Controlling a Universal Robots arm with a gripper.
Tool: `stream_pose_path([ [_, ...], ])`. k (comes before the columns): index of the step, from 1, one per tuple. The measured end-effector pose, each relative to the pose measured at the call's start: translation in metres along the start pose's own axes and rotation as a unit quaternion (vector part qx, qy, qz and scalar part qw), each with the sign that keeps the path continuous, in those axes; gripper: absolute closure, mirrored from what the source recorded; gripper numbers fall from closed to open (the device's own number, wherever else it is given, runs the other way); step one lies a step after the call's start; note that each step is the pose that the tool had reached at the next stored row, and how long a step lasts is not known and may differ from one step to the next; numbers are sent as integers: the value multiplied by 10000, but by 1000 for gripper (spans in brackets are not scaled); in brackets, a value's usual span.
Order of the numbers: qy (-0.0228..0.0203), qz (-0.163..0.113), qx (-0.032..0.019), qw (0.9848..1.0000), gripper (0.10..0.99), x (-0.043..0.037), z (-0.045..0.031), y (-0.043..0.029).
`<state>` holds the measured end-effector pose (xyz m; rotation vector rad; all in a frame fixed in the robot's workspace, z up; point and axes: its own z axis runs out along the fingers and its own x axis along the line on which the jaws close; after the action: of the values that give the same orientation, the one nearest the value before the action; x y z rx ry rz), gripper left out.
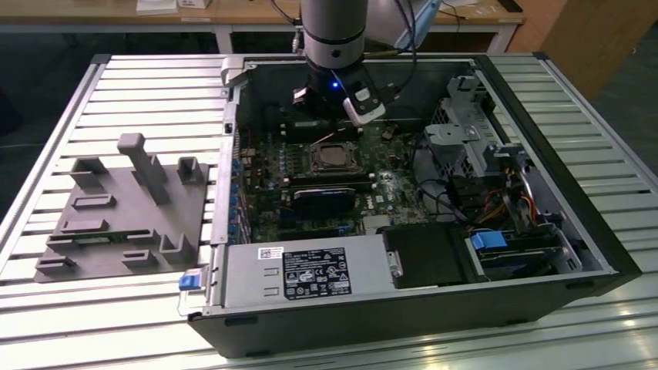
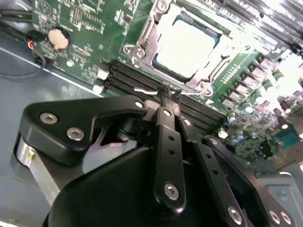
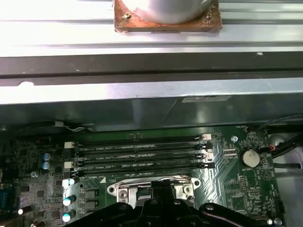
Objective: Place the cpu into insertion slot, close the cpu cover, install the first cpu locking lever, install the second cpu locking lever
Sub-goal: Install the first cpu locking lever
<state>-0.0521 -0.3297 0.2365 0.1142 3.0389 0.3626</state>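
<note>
Hanging inside the open black computer case [image 1: 575, 262], the black linkage gripper [image 2: 169, 97] sits low over the green motherboard [image 2: 80, 28]. Its fingertips [image 2: 166, 113] are drawn together just beside the small square dark socket with a silvery rim [image 1: 311, 159]. The small flat square chip with a dull silver-grey top [image 2: 187, 45] lies in that socket, and the thin square silver metal frame [image 2: 142, 42] lies flat around it. A thin bright wire lever [image 2: 142, 90] runs right by the fingertips; whether they pinch it I cannot tell. Long black memory slots [image 3: 142, 152] lie between the socket and the case wall. On the exterior view's left, a grey moulded fixture [image 1: 123, 208] rests on the pale slatted table [image 1: 575, 92].
</note>
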Motion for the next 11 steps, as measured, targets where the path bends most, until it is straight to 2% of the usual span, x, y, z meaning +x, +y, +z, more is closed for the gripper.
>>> stream_pose_path([
  [3, -1, -4, -3, 10000, 980, 1, 0, 0],
  [4, -19, -9, -13, 10000, 980, 5, 0, 0],
  [9, -243, -70, -102, 9996, 980, 46, 8, -5],
  [11, -368, -100, -122, 9992, 980, 95, 8, -10],
])
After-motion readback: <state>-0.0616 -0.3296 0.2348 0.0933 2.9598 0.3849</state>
